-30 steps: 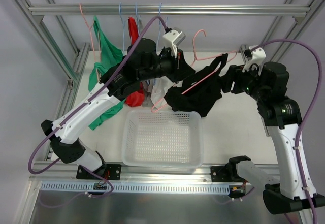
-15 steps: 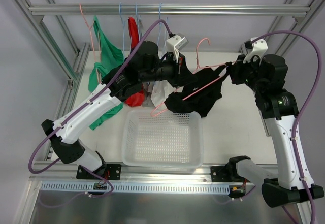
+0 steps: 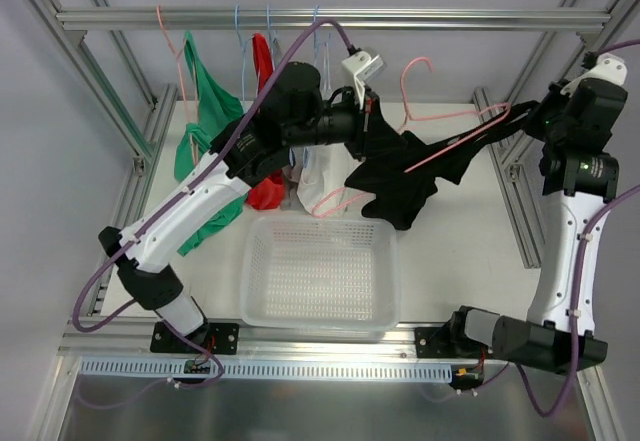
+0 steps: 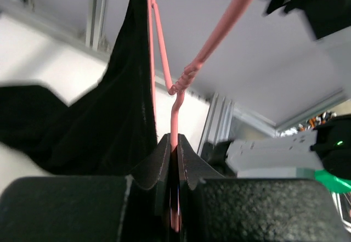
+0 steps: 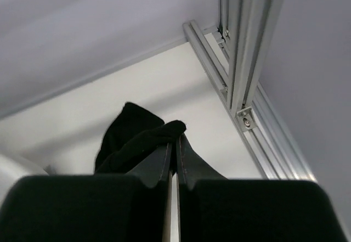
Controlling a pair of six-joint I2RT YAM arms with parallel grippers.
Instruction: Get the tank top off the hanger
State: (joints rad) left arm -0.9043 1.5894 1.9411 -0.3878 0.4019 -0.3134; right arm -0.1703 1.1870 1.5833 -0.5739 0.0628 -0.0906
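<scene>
The black tank top [image 3: 398, 179] hangs stretched between both arms over the table, still threaded on the pink hanger [image 3: 404, 91]. My left gripper [image 3: 366, 121] is shut on the hanger's wire neck, just under the twist. In the left wrist view the hanger wire [image 4: 175, 116] runs up from between the closed jaws of that gripper [image 4: 175, 143], with the tank top [image 4: 104, 127] draped to its left. My right gripper [image 3: 527, 114] is far right and shut on a tank top strap. The right wrist view shows the black fabric [image 5: 140, 138] pinched at the tips of the right gripper [image 5: 175, 142].
A white mesh basket [image 3: 320, 306] sits below the garment at the table's front. A green top [image 3: 210, 111], a red top [image 3: 263, 61] and light-blue hangers [image 3: 240, 36] hang from the rail [image 3: 450, 19]. Aluminium frame rails [image 3: 510, 176] run close beside the right arm.
My right gripper closed on the strap and pulled it right and back, stretching the tank top. The left arm carried the hanger slightly right and away.
</scene>
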